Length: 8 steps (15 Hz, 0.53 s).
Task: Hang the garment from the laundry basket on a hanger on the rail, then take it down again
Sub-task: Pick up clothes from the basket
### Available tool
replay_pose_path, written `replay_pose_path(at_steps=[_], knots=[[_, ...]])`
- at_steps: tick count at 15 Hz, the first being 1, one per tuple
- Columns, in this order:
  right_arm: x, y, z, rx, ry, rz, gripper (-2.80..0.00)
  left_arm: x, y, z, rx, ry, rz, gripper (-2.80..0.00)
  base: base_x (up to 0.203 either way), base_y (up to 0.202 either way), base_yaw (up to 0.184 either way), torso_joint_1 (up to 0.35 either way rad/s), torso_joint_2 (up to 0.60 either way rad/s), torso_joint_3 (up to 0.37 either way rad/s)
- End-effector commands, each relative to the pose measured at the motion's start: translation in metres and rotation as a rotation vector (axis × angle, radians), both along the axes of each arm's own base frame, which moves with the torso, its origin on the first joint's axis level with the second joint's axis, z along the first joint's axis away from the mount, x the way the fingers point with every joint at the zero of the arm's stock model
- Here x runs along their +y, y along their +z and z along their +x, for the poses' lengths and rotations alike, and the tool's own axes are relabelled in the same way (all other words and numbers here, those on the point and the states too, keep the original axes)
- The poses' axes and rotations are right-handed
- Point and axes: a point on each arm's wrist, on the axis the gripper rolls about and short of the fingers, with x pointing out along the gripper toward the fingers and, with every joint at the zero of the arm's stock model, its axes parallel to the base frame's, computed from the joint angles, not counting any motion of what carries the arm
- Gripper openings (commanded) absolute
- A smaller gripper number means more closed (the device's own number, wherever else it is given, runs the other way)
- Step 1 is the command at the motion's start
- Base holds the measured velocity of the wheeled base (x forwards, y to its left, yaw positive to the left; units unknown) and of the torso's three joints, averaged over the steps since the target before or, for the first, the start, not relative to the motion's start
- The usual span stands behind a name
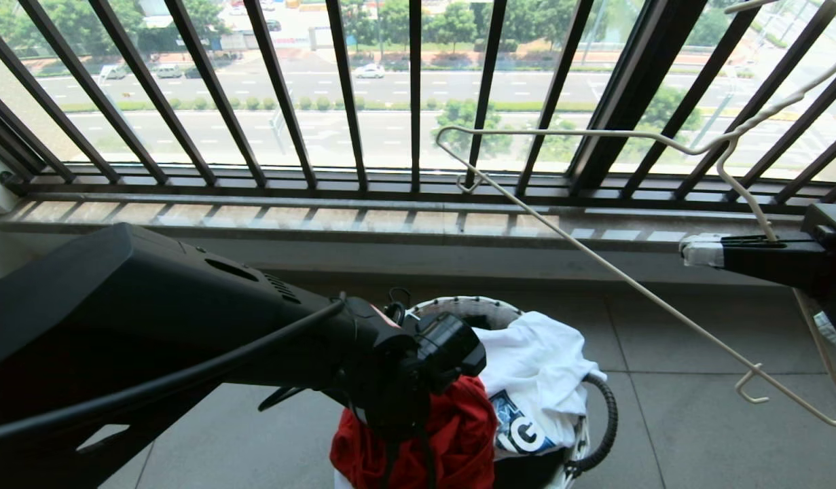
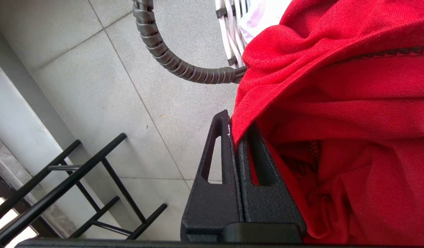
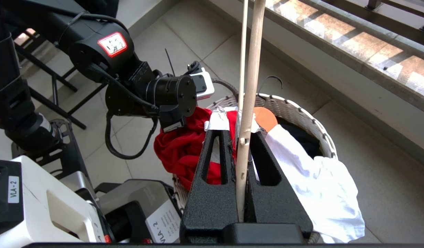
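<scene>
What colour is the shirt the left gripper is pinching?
Red T-shirt, pinched by the left gripper; clearest in the left wrist view.

A: The garment (image 2: 335, 103) is red knit cloth, soft and matt. The left claw (image 2: 236, 137)?

B: Grainy matt black plastic. The laundry basket (image 3: 301, 117) is woven, the hanger (image 1: 594, 258) smooth off-white wire, the floor (image 2: 94, 86) speckled matt tile.

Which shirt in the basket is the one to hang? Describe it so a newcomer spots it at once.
Find the laundry basket on the tiled floor below the black window railing. Two shirts spill over its rim; the garment is on the side nearer the robot, pinched by the left gripper. It is solid red, while the shirt beside it is white with a dark-blue print.
</scene>
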Motion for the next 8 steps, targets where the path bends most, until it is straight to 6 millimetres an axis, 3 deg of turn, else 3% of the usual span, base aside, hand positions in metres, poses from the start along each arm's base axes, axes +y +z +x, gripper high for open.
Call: replay_pose_path(at_steps=[1,8], knots=[[0.000,0.000,0.000,0.000,0.004,0.000,-2.80,0.002,0.006,-0.001,-0.013,0.003,-0.011,-2.80,0.000,0.000,0.000,0.000,0.00,0.000],[-0.001,0.000,0.001,0.003,0.001,0.001,-2.80,0.009,0.050,-0.007,-0.116,-0.001,-0.161,-2.80,0.000,0.000,0.000,0.000,0.00,0.000]])
